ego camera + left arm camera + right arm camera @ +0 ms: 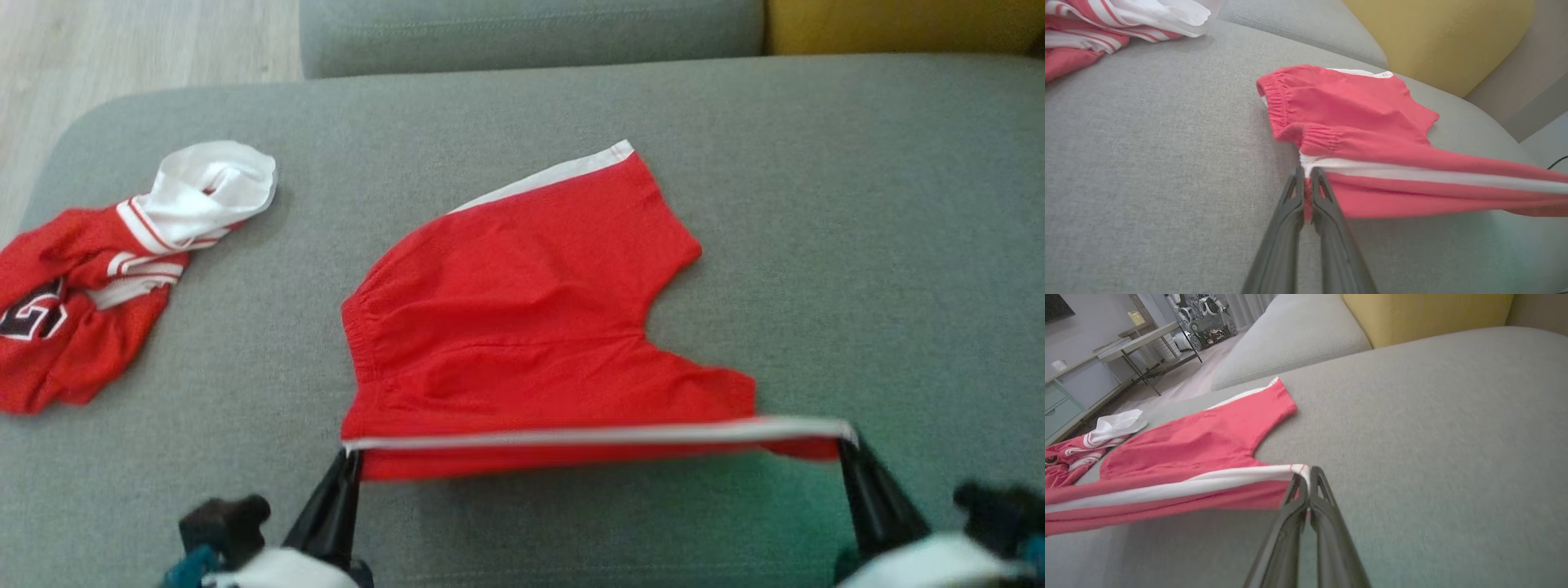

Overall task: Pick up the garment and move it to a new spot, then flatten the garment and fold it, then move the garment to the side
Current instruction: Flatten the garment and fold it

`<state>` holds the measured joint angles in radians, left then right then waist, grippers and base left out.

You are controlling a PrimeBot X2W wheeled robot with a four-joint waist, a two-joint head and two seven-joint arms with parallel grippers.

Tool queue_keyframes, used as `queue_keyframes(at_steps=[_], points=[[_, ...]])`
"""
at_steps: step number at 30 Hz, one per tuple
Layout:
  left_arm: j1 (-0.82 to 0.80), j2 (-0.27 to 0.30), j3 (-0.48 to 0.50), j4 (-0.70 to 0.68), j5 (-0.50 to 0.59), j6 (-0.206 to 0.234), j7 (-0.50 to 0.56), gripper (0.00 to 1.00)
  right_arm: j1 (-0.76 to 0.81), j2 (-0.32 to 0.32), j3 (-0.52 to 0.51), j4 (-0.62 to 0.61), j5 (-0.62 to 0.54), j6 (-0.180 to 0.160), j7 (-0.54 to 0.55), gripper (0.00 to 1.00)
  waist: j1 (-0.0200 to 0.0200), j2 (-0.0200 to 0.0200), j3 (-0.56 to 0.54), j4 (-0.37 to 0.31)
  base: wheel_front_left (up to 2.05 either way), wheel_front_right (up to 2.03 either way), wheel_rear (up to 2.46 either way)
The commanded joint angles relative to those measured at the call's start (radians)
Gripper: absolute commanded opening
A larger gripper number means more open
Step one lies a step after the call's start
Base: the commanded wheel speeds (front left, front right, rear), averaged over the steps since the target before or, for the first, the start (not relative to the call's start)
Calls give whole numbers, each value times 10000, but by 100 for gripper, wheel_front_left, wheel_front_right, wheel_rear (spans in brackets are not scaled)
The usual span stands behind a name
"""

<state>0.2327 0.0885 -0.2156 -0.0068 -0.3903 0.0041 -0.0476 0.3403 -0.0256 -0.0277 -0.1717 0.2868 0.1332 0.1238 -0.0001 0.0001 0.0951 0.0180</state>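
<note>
The garment (522,310) is smooth, matt red cloth with a white cloth stripe. The sofa seat (816,204) beneath is grey woven fabric, matt and finely rough. The jersey (73,327) is red and white cloth of a coarser knit. The left tool (1306,173) and right tool (1306,473) have dark, matt, plastic-looking fingers. The floor (122,41) looks like pale wood.

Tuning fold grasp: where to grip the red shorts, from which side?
The red shorts by both ends of the white-striped side seam, from the near side, as left end effector and right end effector hold now: that straight edge hangs taut between them.
</note>
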Motion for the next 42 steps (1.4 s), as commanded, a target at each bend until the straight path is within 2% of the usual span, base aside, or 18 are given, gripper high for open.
queue_keyframes(at_steps=[1, 5, 10, 11, 13, 20, 28, 34, 35, 36, 37, 42], points=[[-718, 310, 715, -350, -121, 205, -13, 0, -958, -247, -277, -247, -64, -25, -41, 0, 1, -1, 201, 65, 0, 0, 0], [-1431, 399, 694, -368, -176, 80, 196, 0, -2250, -283, -203, 193, -376, -25, 62, 0, 1, -1, 595, 192, 0, 0, 0], [-2911, 389, 671, -26, -537, -271, 497, 0, -4943, -898, 322, 1547, -417, -25, 196, 0, 1, -1, 1388, 524, 0, 0, 0], [-3596, 362, 627, 245, -675, -469, 531, 0, -6017, -1121, 525, 2236, -358, -25, 229, 0, 1, -1, 1755, 754, 0, 0, 0], [-4289, 333, 555, 596, -746, -623, 526, 0, -7042, -1337, 726, 2987, -292, -25, 208, 0, 1, -1, 2124, 1004, 0, 0, 0], [-6452, 92, 113, 2316, -1014, -1003, 471, 0, -10016, -1971, 1433, 5817, 16, -25, -176, 0, 1, -1, 3083, 1815, 0, 0, 0], [-7875, -207, -772, 4392, -1653, -1274, 353, 0, -11765, -2194, 2610, 8567, 244, -25, -652, 0, 1, -1, 3528, 2222, 0, 0, 0], [-8218, -267, -1304, 5262, -2029, -1330, 43, 0, -12358, -2135, 3221, 9902, 528, -25, -1265, 0, 1, -1, 3588, 2186, 0, 0, 0], [-8248, -268, -1383, 5360, -2067, -1334, -8, 14, -12421, -2119, 3311, 10050, 558, -25, -1411, 49, 1, -1, 3582, 2164, 0, 0, 0], [-8277, -257, -1446, 5447, -2090, -1336, -73, 53, -12470, -2105, 3389, 10154, 603, -25, -1625, 100, 1, -1, 3569, 2147, 0, 0, 0], [-8299, -232, -1489, 5526, -2088, -1338, -167, 100, -12494, -2099, 3474, 10260, 635, -25, -1823, 100, 1, -1, 3543, 2124, 0, 0, 0], [-8231, -109, -1516, 5802, -1914, -1286, -890, 100, -12458, -2080, 3973, 10483, 734, -25, -2746, 100, 1, -1, 3332, 1966, 0, 0, 0]])
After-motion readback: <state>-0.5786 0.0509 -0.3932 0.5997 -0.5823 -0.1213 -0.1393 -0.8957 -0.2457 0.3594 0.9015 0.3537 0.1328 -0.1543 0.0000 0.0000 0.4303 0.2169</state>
